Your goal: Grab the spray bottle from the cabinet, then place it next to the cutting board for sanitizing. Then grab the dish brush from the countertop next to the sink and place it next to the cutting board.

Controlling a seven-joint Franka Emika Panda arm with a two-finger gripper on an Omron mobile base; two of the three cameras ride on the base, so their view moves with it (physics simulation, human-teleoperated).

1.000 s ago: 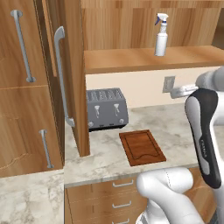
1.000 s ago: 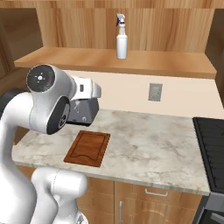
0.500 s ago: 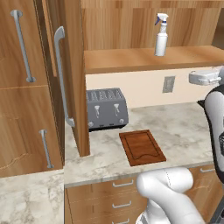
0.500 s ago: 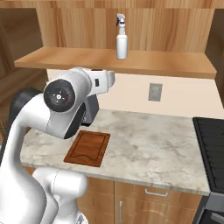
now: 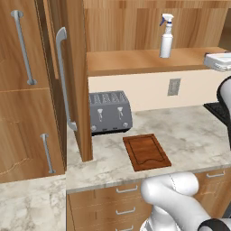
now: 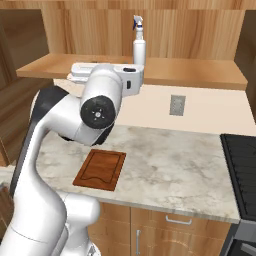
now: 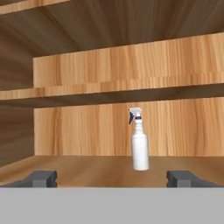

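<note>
While our claw [image 7: 112,178] sits level w/ the cabinet [image 5: 149,63] shelf, its two tips stand wide apart, nothing btwn them. We see the spray bottle [image 7: 139,140] straight ahead of the claw, upright on the shelf toward the back wall, well apart from the tips and slightly right of center btwn them. From the right base view the bottle [image 6: 138,44] stands beyond the hand, nozzle up. Below and nearer than the claw, the cutting board [image 6: 100,169] lies flat on the counter [image 6: 170,170]; a toaster [image 5: 110,112] stands just behind the board, under the shelf.
</note>
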